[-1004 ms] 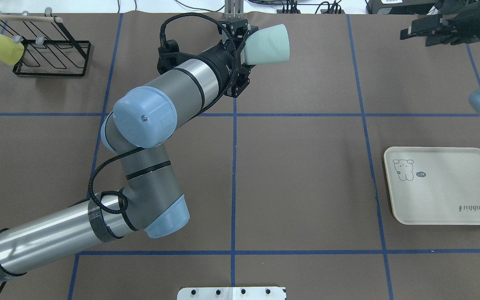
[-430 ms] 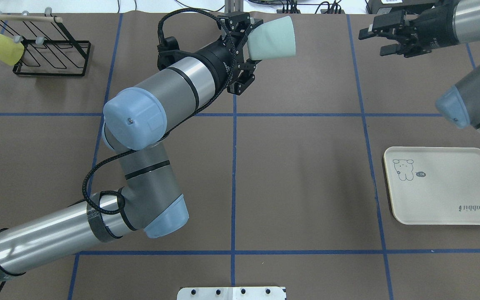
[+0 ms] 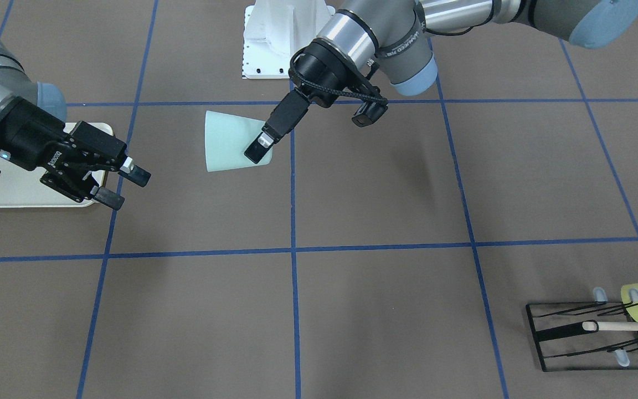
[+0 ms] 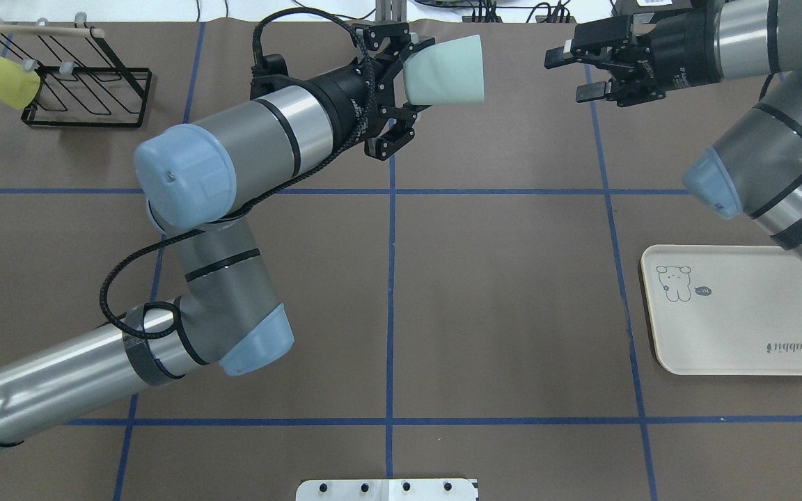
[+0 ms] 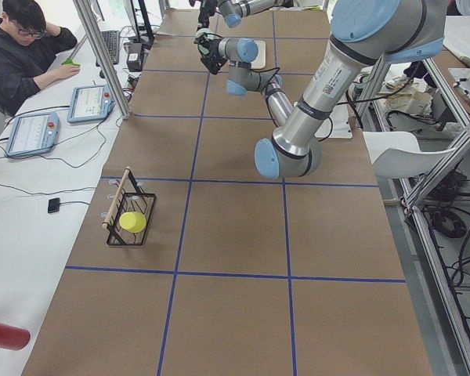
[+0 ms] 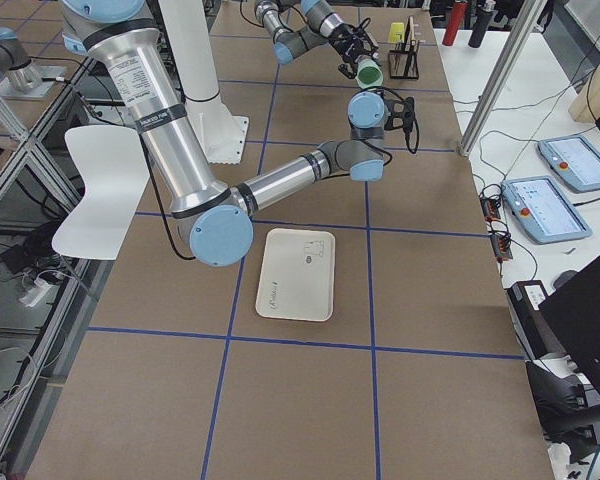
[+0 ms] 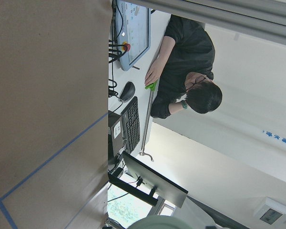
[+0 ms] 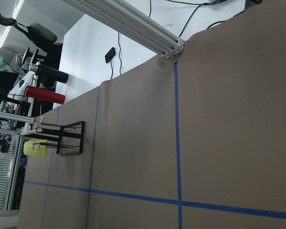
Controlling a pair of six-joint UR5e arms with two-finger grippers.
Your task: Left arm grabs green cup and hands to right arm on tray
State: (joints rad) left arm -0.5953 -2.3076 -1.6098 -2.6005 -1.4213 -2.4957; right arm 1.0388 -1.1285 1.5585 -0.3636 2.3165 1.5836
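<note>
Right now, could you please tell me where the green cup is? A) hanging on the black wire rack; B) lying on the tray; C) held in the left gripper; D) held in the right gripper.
C: the left gripper is shut on the green cup, held in the air, and the open right gripper is apart from it.

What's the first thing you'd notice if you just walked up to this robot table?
The left gripper holds a pale green cup sideways in the air over the far middle of the table. The right gripper, open, faces it across a gap. A yellow-green cup hangs on a black wire rack in the far left corner.
</note>
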